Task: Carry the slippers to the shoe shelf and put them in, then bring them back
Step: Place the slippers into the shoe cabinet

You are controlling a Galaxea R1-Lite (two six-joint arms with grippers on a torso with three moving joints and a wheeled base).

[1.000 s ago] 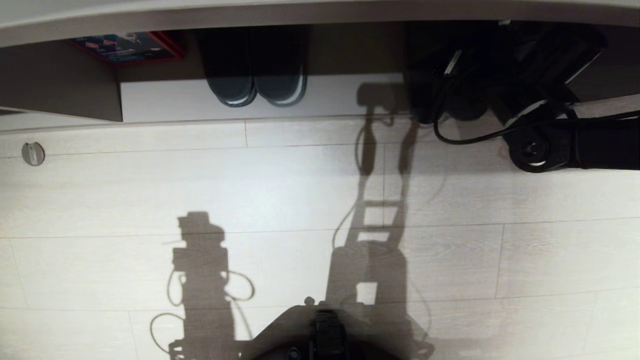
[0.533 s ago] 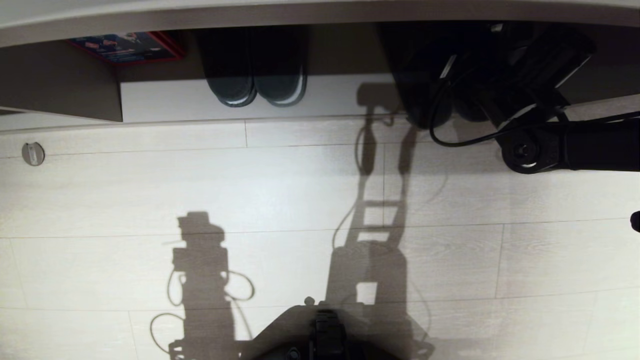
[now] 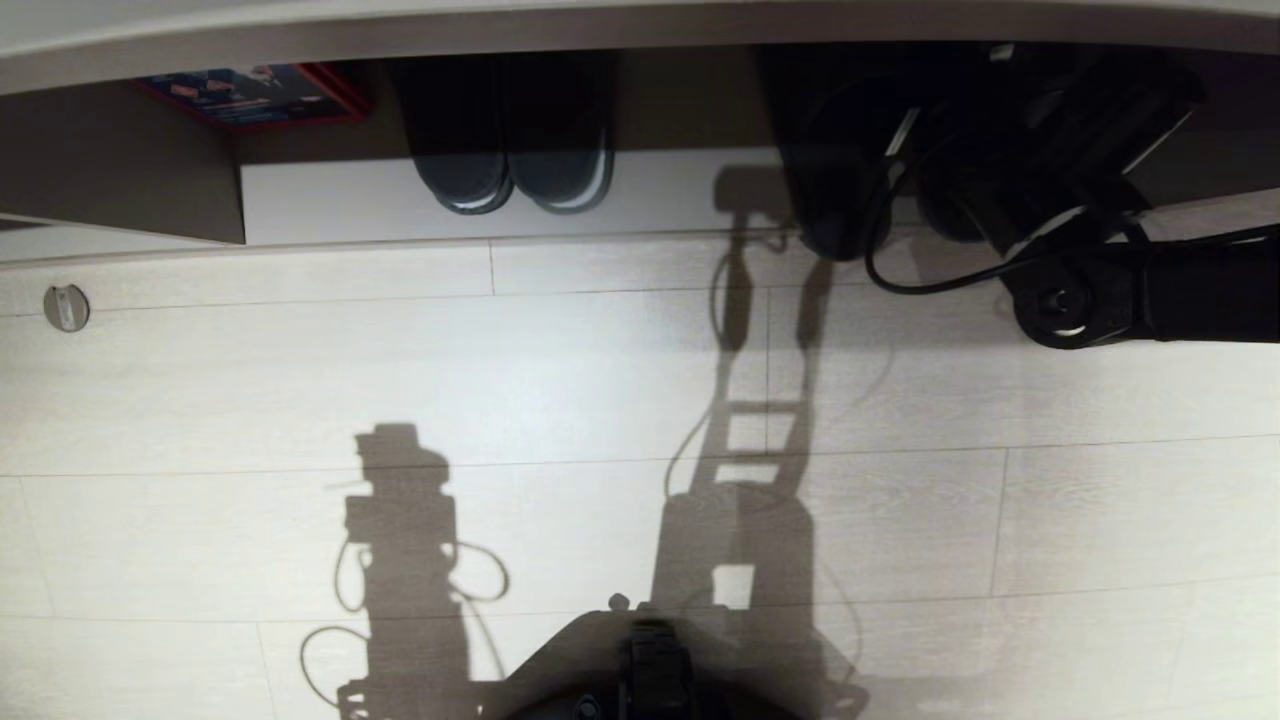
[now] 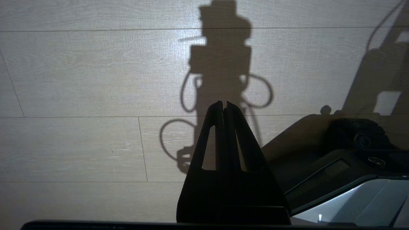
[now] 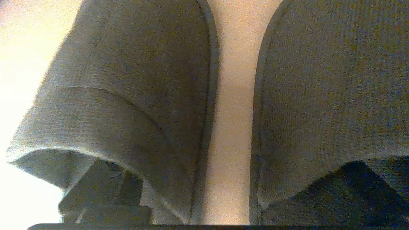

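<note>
Right tool [image 5: 223, 191] spread over slippers [image 5: 134, 80] inside shoe shelf [image 3: 350, 200], gripping nothing; pale plank floor [image 3: 600, 380]; left tool [image 4: 223, 107] closed, empty.

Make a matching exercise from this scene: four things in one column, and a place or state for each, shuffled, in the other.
Things:
1. slippers
2. pale-rimmed pair
3. left gripper
4. red-edged box

Places or states:
A. shut, hanging over bare floor
B. far left inside the shoe shelf
C. side by side at the right gripper, a pale gap between them
D. heels just inside the shelf's front edge, left of the right arm

Pairs: 1-C, 2-D, 3-A, 4-B
</note>
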